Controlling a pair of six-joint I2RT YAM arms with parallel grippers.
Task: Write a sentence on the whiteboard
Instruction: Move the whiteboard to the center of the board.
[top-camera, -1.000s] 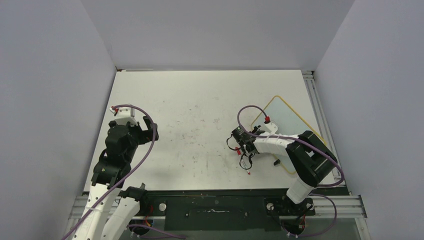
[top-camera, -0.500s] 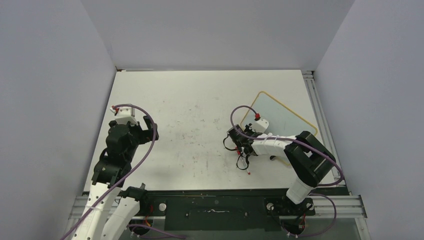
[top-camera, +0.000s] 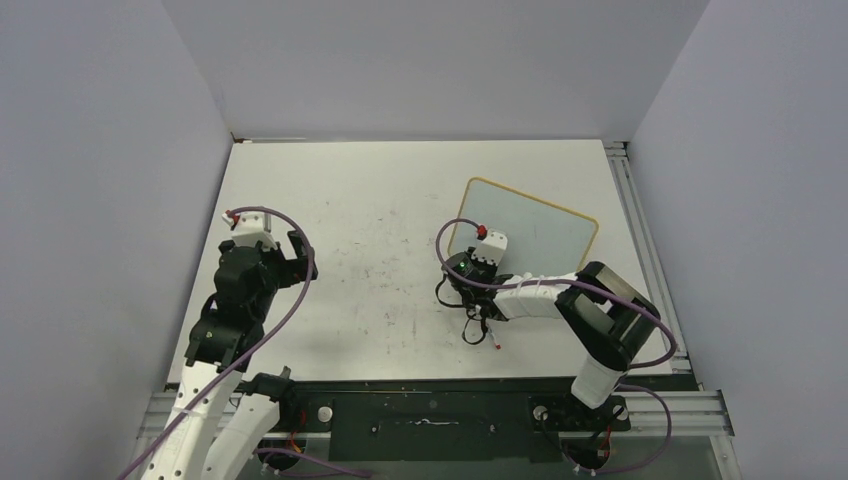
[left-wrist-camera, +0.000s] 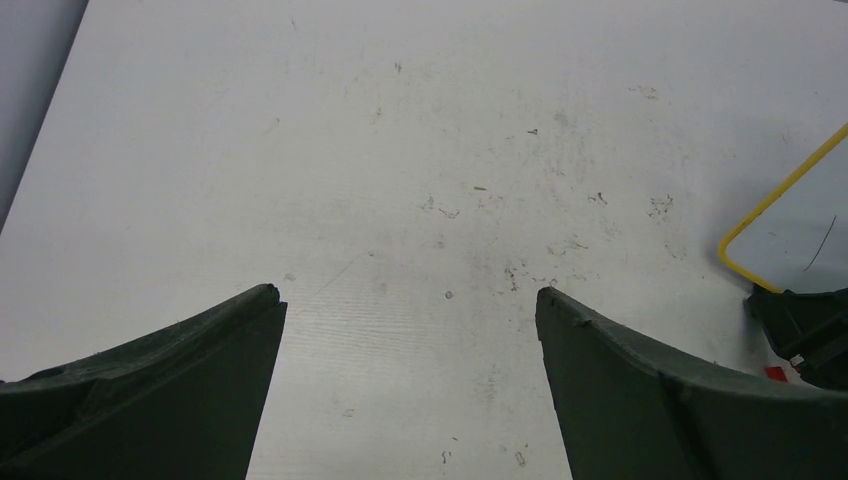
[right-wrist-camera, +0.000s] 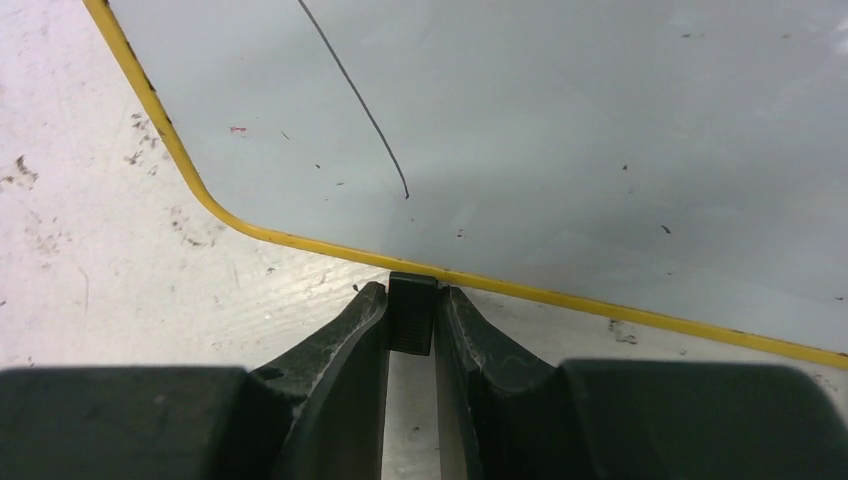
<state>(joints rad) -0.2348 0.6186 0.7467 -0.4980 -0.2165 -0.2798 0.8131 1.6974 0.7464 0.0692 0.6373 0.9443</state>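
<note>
My right gripper (right-wrist-camera: 411, 298) is nearly closed, its two fingers pinching a small black foot (right-wrist-camera: 411, 325) that sticks out from the yellow-tan frame of the whiteboard (right-wrist-camera: 600, 150). The whiteboard lies flat on the bench (top-camera: 380, 200), right of centre and just beyond my right wrist, with one rounded corner toward the middle. I can make out no sentence on it, only one thin dark stroke (right-wrist-camera: 355, 90) and a few specks.

I judge the board light, stiff and smooth-faced, so it should slide easily over the bench. The foot is a narrow hold, though, and the board may swivel about it. The frame edge would be the steadier place to grip, and the glossy face is best left untouched.

My left gripper (left-wrist-camera: 400, 295) hangs wide open with nothing in it, over the scuffed left part of the bench, well apart from the board. Near my right wrist lies a small thin thing with a red end (top-camera: 497, 343), perhaps the marker, too small to tell. My own purple cable (top-camera: 450, 235) loops beside the board's near corner and could snag.
</note>
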